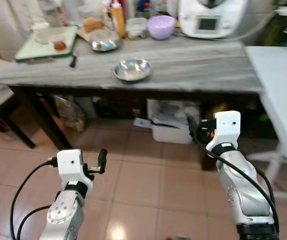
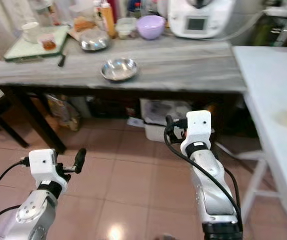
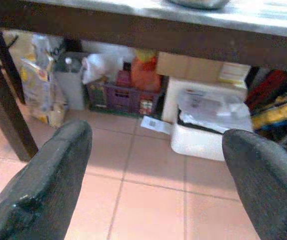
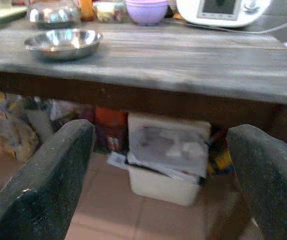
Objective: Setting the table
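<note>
on the wooden table (image 1: 193,65) ahead sits a steel bowl (image 1: 132,69), near the front edge, likely for easy reach. left gripper (image 1: 101,161) and right gripper (image 1: 192,127) both spread wide, empty, held low short of the table, probably pre-reach.

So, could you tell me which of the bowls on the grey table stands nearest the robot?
The empty steel bowl alone near the table's front edge; the second steel bowl and the purple bowl sit farther back.
</note>
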